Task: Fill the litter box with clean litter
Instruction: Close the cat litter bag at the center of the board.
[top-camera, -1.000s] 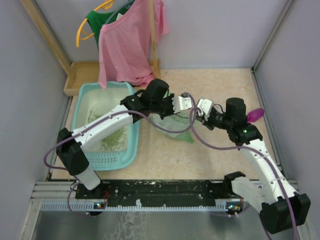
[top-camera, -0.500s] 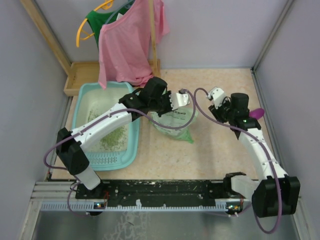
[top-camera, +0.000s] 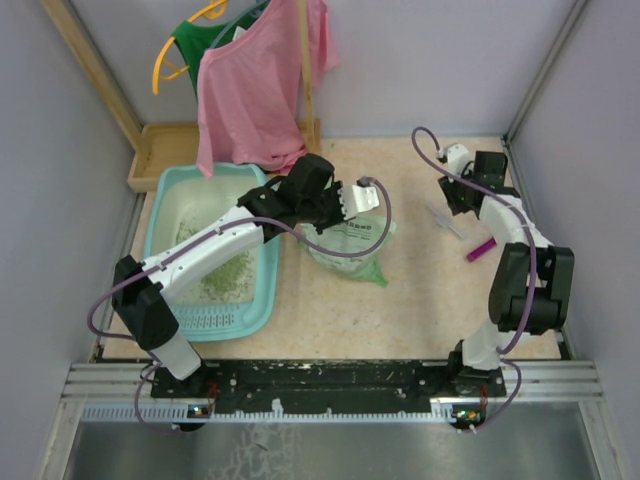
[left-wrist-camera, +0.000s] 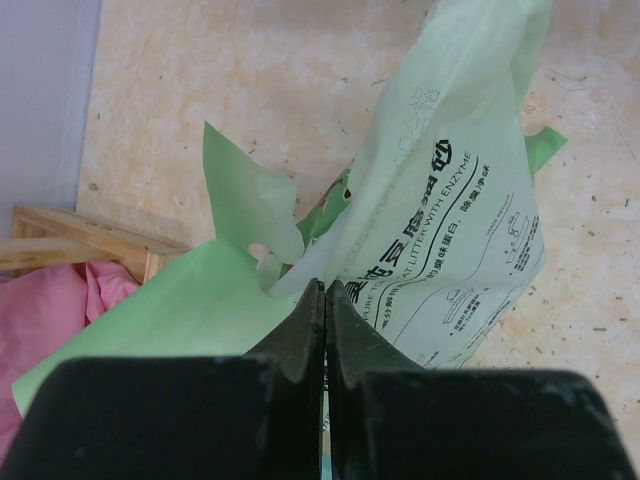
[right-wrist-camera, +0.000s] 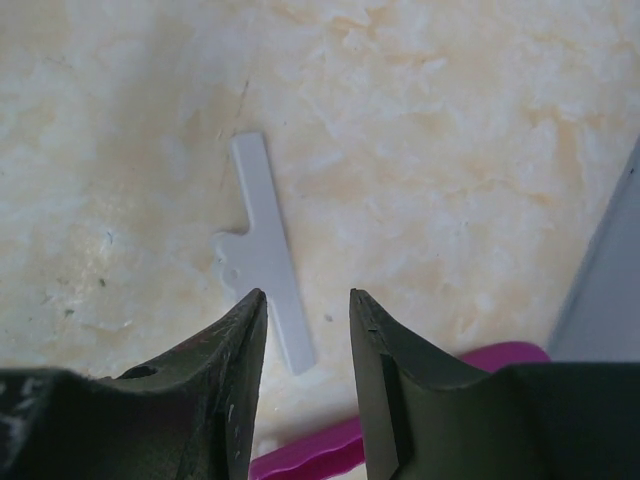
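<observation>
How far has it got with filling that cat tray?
Partly done: a thin scatter of clean litter lies in the litter box, much of its pale base bare. In hand: the left gripper is shut on the top of the green bag. The right gripper hangs open over a white strip, holding nothing. Left: pouring in more.

Overhead camera looks down from the near edge over the whole desk (top-camera: 420, 290). Close, downward-facing wrist cameras share with it the bag (left-wrist-camera: 450, 230) and the scoop (right-wrist-camera: 310, 455).

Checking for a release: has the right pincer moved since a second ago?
Yes. The right pincer has swung away from the pale green printed plastic bag toward the far right corner of the beige table, and stands open.
</observation>
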